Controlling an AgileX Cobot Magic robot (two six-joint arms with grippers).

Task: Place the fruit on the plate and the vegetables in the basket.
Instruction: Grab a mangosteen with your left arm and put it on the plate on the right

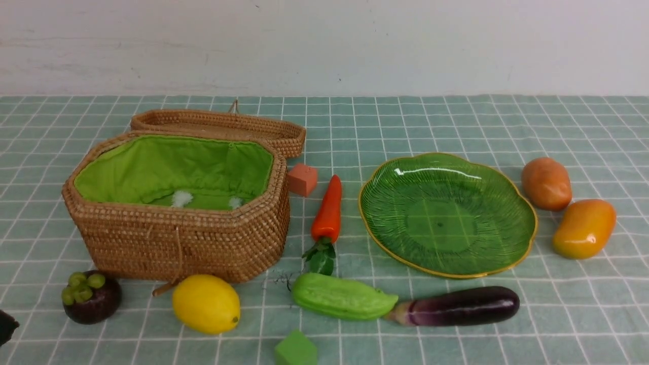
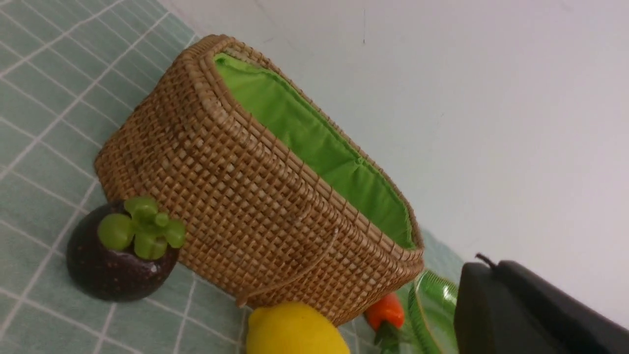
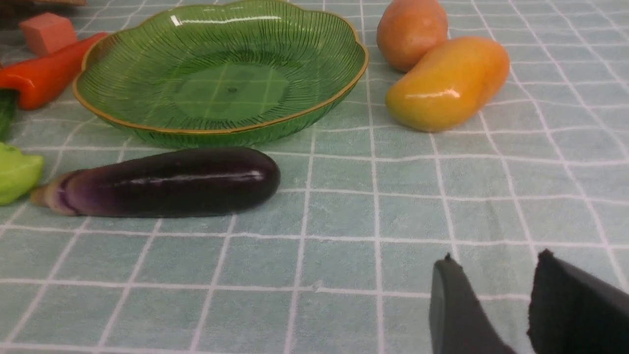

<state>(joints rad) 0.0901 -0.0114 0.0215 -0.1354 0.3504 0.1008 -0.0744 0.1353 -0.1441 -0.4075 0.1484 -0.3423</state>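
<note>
The open wicker basket [image 1: 177, 243] stands at the left and the green plate [image 1: 446, 213] at the right; both are empty. The mangosteen [image 1: 91, 296] and lemon [image 1: 206, 303] lie before the basket. The carrot [image 1: 328, 209] lies between basket and plate. The gourd [image 1: 342, 296] and eggplant [image 1: 461, 305] lie in front. The potato [image 1: 546, 183] and mango [image 1: 584, 228] lie right of the plate. My left gripper [image 2: 491, 265] is shut and empty, raised near the mangosteen [image 2: 120, 255]. My right gripper [image 3: 496, 258] is open and empty, above the cloth near the eggplant [image 3: 162, 183].
The basket's lid [image 1: 218, 124] lies folded back behind it. A red cube [image 1: 302, 179] sits beside the basket's right corner. A green cube [image 1: 295, 350] sits at the front edge. A green checked cloth [image 1: 583, 314] covers the table, with a white wall behind.
</note>
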